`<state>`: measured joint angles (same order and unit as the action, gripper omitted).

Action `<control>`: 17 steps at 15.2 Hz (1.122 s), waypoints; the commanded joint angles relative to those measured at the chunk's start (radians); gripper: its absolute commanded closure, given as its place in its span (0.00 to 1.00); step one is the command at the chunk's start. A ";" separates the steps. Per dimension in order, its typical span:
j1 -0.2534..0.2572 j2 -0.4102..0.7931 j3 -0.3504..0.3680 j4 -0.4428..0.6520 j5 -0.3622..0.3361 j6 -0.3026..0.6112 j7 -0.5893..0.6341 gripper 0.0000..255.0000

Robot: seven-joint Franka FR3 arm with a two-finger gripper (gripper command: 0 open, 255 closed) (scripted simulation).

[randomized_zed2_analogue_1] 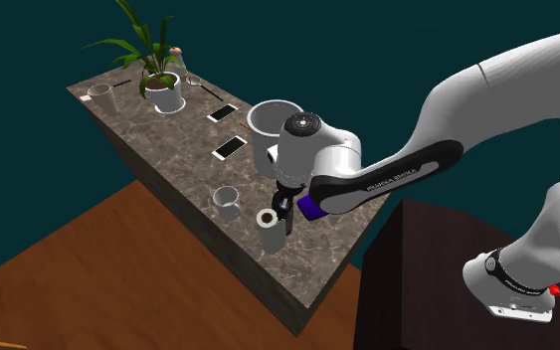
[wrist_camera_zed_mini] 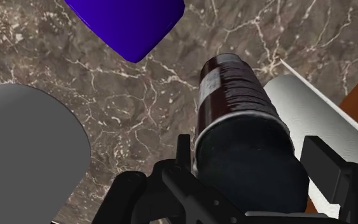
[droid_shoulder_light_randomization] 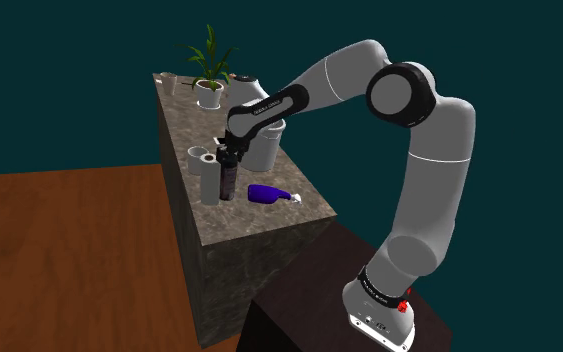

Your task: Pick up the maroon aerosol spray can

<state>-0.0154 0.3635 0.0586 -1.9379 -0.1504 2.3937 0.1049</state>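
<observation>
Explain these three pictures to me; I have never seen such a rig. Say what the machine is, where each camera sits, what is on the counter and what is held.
The machine is a white robot arm on a dark box, ending in a black two-finger tool. One camera looks over its shoulder, one from elsewhere above the counter, one sits on the hand. On the brown marble counter stand a dark maroon spray can, a white upright roll, a large white pot and a green potted plant; a blue bottle lies on its side. The tool is down around the can's top; whether it grips yet is unclear.
</observation>
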 commanded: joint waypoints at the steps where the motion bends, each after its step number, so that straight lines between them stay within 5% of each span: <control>1: 0.000 0.004 0.000 -0.005 0.000 -0.003 -0.001 1.00; 17: -0.006 -0.103 0.009 0.051 0.025 -0.166 -0.029 1.00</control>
<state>-0.0218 0.2697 0.0667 -1.8906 -0.1267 2.2404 0.0767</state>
